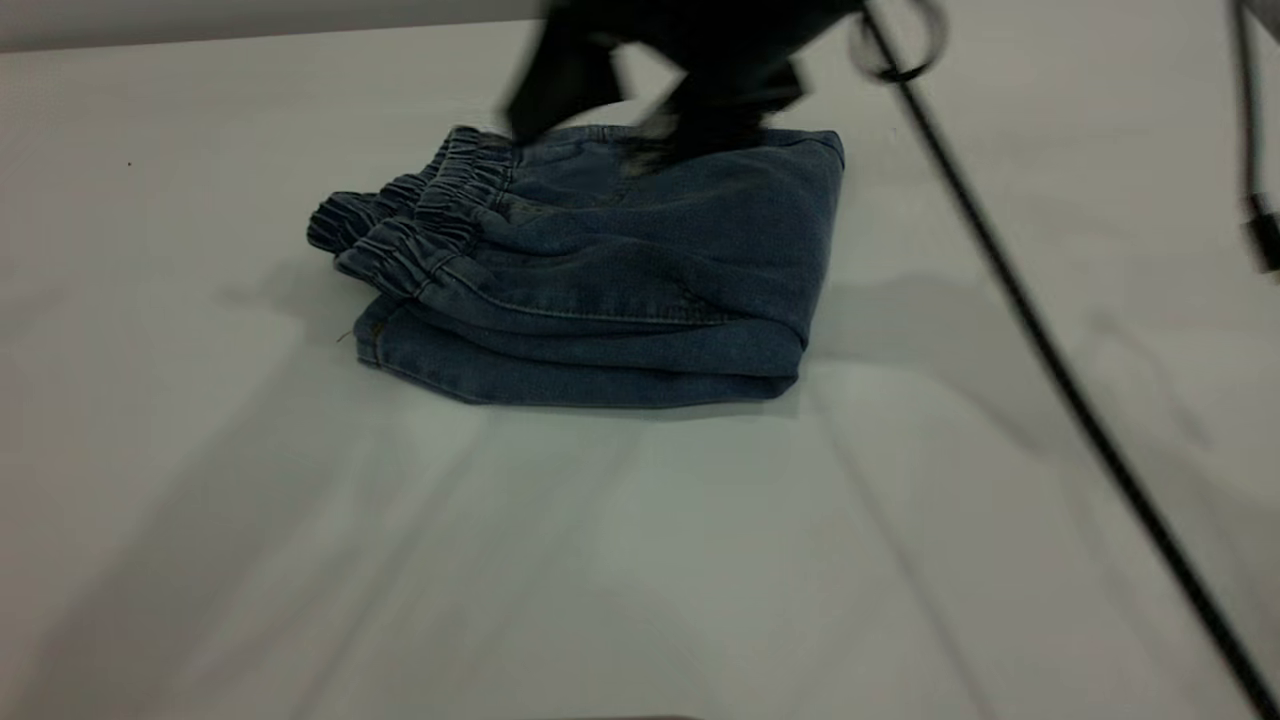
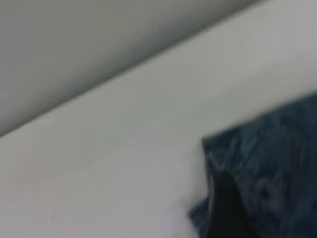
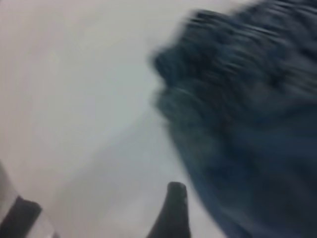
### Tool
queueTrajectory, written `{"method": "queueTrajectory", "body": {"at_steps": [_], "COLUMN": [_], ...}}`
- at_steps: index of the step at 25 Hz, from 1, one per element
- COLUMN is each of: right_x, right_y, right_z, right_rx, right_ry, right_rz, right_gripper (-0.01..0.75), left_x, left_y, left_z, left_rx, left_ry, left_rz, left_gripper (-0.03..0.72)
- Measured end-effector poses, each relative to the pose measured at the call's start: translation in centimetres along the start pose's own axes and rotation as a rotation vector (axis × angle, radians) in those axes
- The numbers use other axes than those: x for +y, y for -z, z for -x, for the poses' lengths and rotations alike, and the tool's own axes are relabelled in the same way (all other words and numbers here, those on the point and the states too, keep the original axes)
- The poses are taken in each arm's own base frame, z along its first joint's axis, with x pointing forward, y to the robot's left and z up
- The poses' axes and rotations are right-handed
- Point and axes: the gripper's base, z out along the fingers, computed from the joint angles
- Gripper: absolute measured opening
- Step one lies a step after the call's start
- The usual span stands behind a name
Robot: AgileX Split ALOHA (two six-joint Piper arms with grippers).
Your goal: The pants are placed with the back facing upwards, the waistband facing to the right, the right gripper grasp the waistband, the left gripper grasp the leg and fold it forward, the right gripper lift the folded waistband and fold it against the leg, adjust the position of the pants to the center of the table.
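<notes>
The pants (image 1: pixel 620 270) lie folded into a compact blue denim stack on the table (image 1: pixel 300 520). The ruffled waistband (image 1: pixel 430 215) faces left on top of the stack. A blurred black gripper mass (image 1: pixel 680 90) hangs over the pants' far edge, and its lower end meets the denim there. Which arm it belongs to is unclear in the exterior view. In the left wrist view, my left gripper (image 2: pixel 228 208) shows as a dark shape against a corner of the pants (image 2: pixel 277 163). In the right wrist view, my right gripper (image 3: pixel 172 213) is over bare table beside the pants (image 3: pixel 247 124).
A black cable (image 1: pixel 1060 380) runs diagonally across the right side of the table, from the top down to the lower right corner. Another black part (image 1: pixel 1262 225) hangs at the right edge. The table's far edge (image 1: pixel 250 35) lies close behind the pants.
</notes>
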Motion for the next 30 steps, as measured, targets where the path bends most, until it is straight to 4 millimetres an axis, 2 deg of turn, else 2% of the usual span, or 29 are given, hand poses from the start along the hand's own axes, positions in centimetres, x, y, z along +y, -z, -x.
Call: {"method": "queueTrajectory", "body": {"at_steps": [3,9,12,16,23,27,30], "right_x": [-2.7,-6.0,-6.9,-7.0,-6.8,-6.8,-6.7], "right_y": [2.9,7.8,9.3,9.7,9.7,9.7,9.7], "right_z": [0.8,1.7,1.8,1.6,1.6,1.5,1.5], "right_rx": [0.012,-0.004,-0.011,0.008,0.017,0.020,0.024], "right_ry": [-0.070,-0.158,-0.181,-0.189,-0.186,-0.183,-0.172], "right_rz": [-0.025,0.015,0.035,0.070,0.085,0.089,0.096], "right_gripper": [0.553,0.531,0.531,0.531,0.531,0.531,0.531], "left_x": [-0.7,-3.3,-4.6,-5.9,-6.9,-7.2,-7.5], "left_y": [-2.9,-11.0,-14.6,-18.1,-21.4,-22.1,-22.1], "left_z": [-1.5,-5.9,-8.6,-11.4,-14.9,-16.1,-16.2], "left_rx": [0.118,0.314,0.391,0.439,0.524,0.575,0.605], "left_ry": [-0.087,-0.203,-0.252,-0.271,-0.246,-0.176,-0.148], "left_rz": [-0.036,-0.204,-0.289,-0.359,-0.380,-0.374,-0.379], "left_gripper": [0.391,0.391,0.391,0.391,0.391,0.391,0.391]}}
